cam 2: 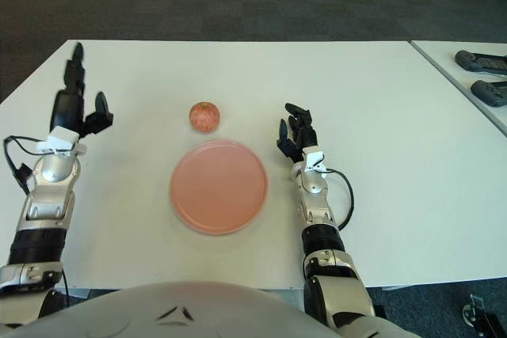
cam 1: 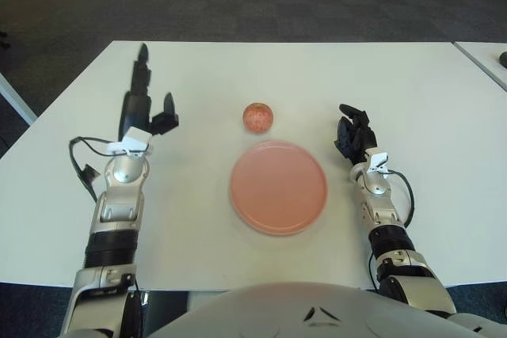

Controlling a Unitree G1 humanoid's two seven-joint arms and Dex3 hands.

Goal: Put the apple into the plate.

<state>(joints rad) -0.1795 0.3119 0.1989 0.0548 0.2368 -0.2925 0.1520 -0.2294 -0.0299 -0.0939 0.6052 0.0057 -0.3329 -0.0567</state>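
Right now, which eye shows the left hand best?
The left eye view. There the left hand sits well inside the picture, fingers spread, left of the apple, forearm and cable in full view. In the right eye view the same hand shows near the left edge, the forearm crowding the border.

Apple (cam 2: 204, 116) on the white table (cam 2: 380, 116), just beyond the empty pink plate (cam 2: 219, 186).
Left hand (cam 2: 75, 112) shows far left, fingers (cam 2: 77, 65) spread; right hand (cam 2: 297, 138) shows right of the plate.
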